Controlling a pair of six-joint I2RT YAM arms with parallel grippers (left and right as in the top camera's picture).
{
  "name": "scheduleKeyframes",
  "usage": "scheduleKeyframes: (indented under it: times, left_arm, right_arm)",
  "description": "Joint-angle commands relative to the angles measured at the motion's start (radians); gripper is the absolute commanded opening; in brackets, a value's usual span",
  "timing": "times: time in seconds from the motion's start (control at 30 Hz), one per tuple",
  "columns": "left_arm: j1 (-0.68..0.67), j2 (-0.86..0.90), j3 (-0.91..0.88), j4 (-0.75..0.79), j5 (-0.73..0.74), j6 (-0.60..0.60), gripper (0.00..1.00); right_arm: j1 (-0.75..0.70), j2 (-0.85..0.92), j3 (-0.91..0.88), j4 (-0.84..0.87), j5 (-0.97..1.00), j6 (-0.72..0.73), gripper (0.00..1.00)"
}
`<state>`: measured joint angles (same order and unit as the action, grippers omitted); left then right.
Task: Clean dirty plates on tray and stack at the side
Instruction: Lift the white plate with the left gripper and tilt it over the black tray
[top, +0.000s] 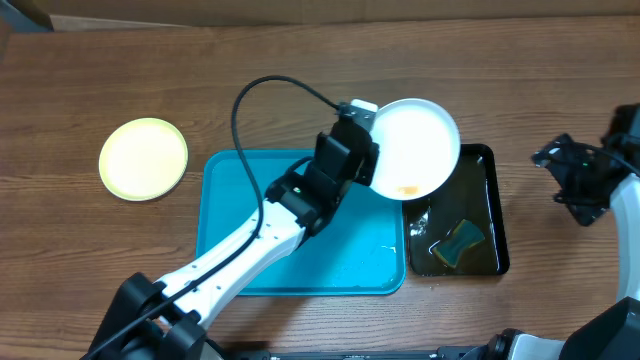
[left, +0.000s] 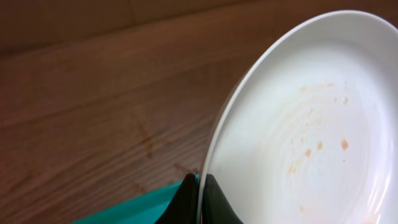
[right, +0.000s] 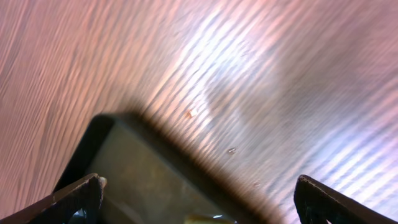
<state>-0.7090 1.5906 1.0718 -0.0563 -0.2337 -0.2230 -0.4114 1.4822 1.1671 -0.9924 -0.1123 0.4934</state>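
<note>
The large turquoise rectangular plastic tray (top: 360, 265) lies on the wood-grain bench (top: 120, 80) beneath the left arm. Beside it, a narrower glossy black tray (top: 492, 215) holds brownish liquid and a yellow-and-teal sponge (top: 462, 240). The left gripper (left: 200, 199) pinches the rim of a round white plate (top: 415, 145), tilted over the black tray's far corner. Its faint orange-brown smears (left: 311, 152) show most clearly in the left wrist view. A pale yellow plate (top: 143, 158) lies flat on the bench, left of the turquoise tray. The right gripper (right: 199, 202) gapes wide, holding nothing.
</note>
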Motion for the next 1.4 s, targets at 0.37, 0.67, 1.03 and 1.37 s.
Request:
scheduleKeyframes:
  times: [0.37, 0.67, 1.03, 1.37]
  left_arm:
    - [-0.239, 0.039, 0.026, 0.29, -0.368, 0.554, 0.04]
    - [-0.36, 0.067, 0.026, 0.465, -0.513, 0.895, 0.04]
    - [-0.389, 0.071, 0.026, 0.612, -0.563, 1.028, 0.04]
    - [-0.286, 0.071, 0.025, 0.428, -0.4, 0.415, 0.04]
  right_arm:
    - [-0.048, -0.001, 0.019, 0.003, 0.022, -0.004, 1.0]
    - [-0.048, -0.001, 0.019, 0.003, 0.022, -0.004, 1.0]
    - [-0.048, -0.001, 0.019, 0.003, 0.022, -0.004, 1.0]
    - [-0.048, -0.001, 0.019, 0.003, 0.022, -0.004, 1.0]
